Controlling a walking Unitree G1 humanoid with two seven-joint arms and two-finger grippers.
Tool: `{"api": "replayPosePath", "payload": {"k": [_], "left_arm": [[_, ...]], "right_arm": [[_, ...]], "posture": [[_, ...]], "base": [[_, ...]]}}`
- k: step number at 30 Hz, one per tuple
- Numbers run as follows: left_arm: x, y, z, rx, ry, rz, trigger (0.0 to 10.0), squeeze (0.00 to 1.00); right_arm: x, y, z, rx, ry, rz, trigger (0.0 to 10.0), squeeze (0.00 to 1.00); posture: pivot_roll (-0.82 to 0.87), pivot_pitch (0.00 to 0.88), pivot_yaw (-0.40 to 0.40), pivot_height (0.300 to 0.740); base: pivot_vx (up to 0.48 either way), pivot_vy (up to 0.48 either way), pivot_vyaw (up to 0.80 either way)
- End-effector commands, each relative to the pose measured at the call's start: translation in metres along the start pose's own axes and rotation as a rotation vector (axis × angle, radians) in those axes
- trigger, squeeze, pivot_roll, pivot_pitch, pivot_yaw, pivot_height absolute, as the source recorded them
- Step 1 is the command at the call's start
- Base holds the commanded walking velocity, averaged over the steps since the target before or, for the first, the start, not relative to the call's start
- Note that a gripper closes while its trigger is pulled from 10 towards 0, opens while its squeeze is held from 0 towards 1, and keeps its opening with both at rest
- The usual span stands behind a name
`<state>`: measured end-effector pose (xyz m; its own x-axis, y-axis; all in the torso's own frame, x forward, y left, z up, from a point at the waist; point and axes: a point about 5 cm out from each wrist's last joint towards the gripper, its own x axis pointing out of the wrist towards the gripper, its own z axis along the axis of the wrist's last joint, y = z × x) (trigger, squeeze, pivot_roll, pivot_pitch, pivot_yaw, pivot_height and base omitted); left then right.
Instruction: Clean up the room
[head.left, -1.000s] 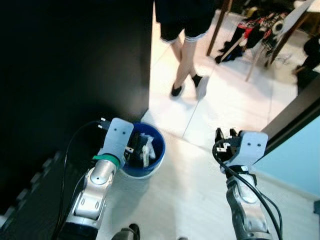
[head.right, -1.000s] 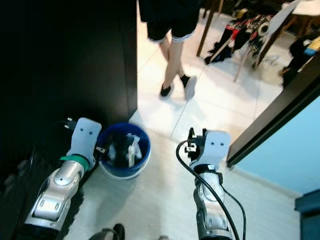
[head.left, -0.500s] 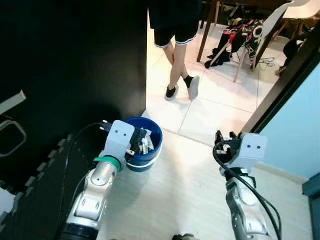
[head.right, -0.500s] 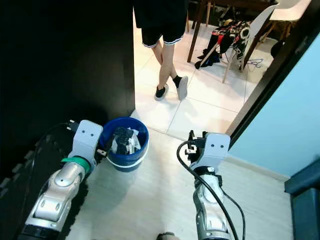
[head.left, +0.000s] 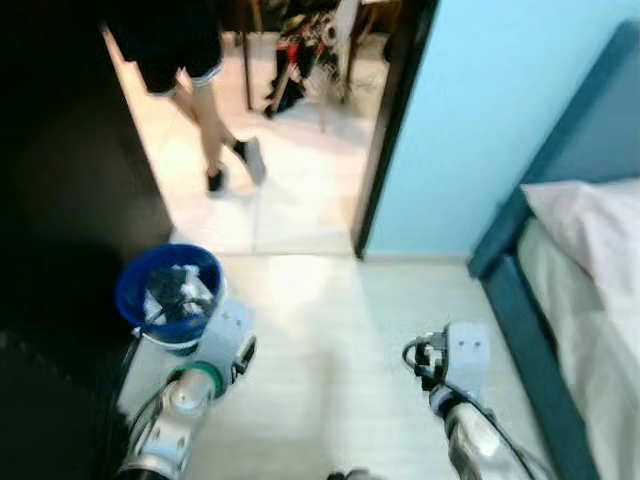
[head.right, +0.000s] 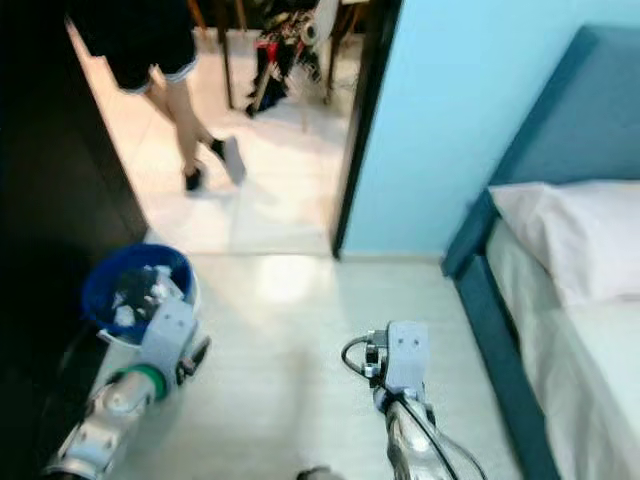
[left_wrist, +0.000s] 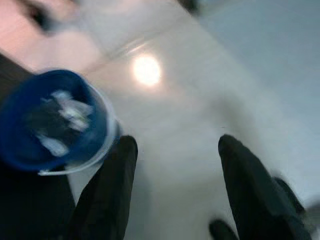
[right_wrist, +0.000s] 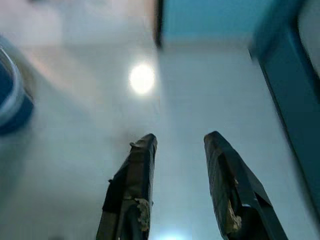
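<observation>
We see our left gripper (left_wrist: 172, 165) with fingers spread and empty over the pale floor (head.left: 320, 330), just beside the blue bucket (head.left: 168, 295) of rubbish by the dark wall. Our right gripper (right_wrist: 180, 150) is parted too, holding nothing (nearer the bed (head.left: 570, 290)). A person (head.left: 200, 90) stands beyond the doorway.

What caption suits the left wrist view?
Open left gripper above pale floor, beside a blue bucket of trash.
</observation>
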<state>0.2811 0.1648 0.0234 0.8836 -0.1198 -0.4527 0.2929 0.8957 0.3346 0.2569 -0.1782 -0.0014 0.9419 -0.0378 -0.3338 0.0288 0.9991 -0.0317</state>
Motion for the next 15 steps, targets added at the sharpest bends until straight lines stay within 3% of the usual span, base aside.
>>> {"api": "replayPosePath", "payload": {"k": [1, 3, 5, 6, 7, 8, 15], "left_arm": [[-0.001, -0.001, -0.01, 0.022, 0.027, -0.019, 10.0, 0.0], [-0.002, 0.0, -0.036, 0.002, 0.122, -0.033, 10.0, 0.0], [-0.003, -0.001, -0.044, -0.009, 0.149, -0.036, 10.0, 0.0], [-0.01, -0.002, -0.068, -0.09, 0.238, -0.016, 10.0, 0.0], [-0.01, -0.002, -0.068, -0.09, 0.238, -0.016, 10.0, 0.0], [-0.016, -0.002, -0.083, -0.179, 0.291, 0.026, 10.0, 0.0], [-0.022, -0.004, -0.099, -0.199, 0.341, 0.05, 10.0, 0.0]], "right_arm": [[-0.006, 0.001, -0.018, -0.009, 0.076, 0.008, 10.0, 0.0], [-0.015, -0.006, -0.044, -0.025, 0.197, -0.024, 10.0, 0.0], [-0.018, -0.007, -0.051, -0.033, 0.23, -0.03, 10.0, 0.0], [-0.024, -0.007, -0.063, 0.001, 0.291, -0.035, 10.0, 0.0], [-0.024, -0.007, -0.063, 0.001, 0.291, -0.035, 10.0, 0.0], [-0.026, -0.005, -0.067, 0.048, 0.308, -0.035, 10.0, 0.0], [-0.029, -0.004, -0.075, 0.092, 0.346, -0.037, 10.0, 0.0]], "posture": [[0.0, 0.087, 0.003, 0.72], [0.0, 0.079, -0.009, 0.72], [0.0, 0.079, -0.009, 0.72], [-0.01, 0.078, -0.024, 0.72], [-0.01, 0.078, -0.024, 0.72], [-0.01, 0.08, -0.036, 0.72], [-0.01, 0.072, -0.051, 0.72]], "base": [[0.0, 0.0, -0.8], [0.0, 0.0, -0.8], [0.0, 0.0, -0.8], [0.0, 0.0, -0.8], [0.0, 0.0, -0.8], [0.0, 0.0, -0.8], [0.0, 0.0, -0.8]]}}
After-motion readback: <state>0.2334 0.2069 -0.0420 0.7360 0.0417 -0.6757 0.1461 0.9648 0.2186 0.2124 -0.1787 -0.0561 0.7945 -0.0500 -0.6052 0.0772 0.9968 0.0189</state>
